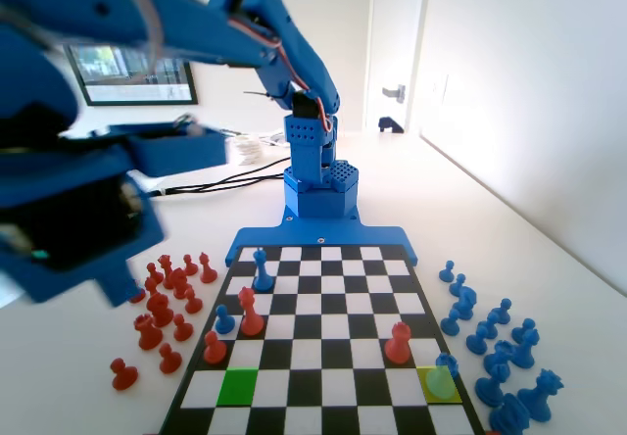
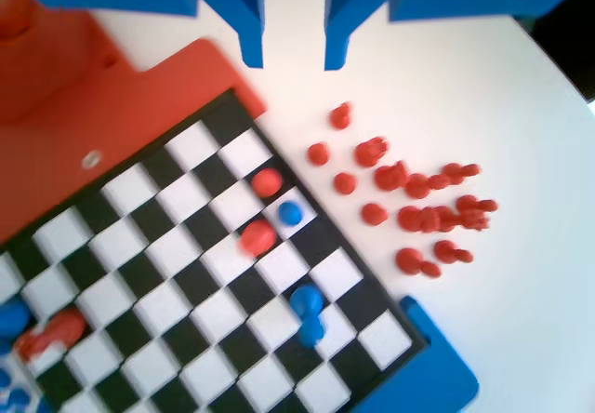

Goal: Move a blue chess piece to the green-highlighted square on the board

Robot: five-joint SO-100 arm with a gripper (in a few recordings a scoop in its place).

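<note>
My gripper (image 2: 293, 55) hangs above the table by the board (image 2: 139, 246), near its corner beside the loose red pieces. Its jaws stand mostly shut with nothing between them. In the fixed view the gripper (image 1: 118, 200) is a large blurred blue shape at the left, close to the camera. One blue pawn (image 1: 224, 319) (image 2: 291, 212) stands on the board's left side between two red pieces. Another blue pawn (image 1: 446, 364) sits on the yellow square (image 1: 440, 386). The green-highlighted square (image 1: 236, 387) lies bare in the near left rows.
A taller blue piece (image 1: 262, 270) (image 2: 307, 311) stands further up the left files. Red pieces (image 1: 251, 313) (image 1: 215, 347) (image 1: 398, 343) stand on the board. Several loose red pieces (image 1: 162, 308) crowd the table at the left, several blue ones (image 1: 495, 347) at the right.
</note>
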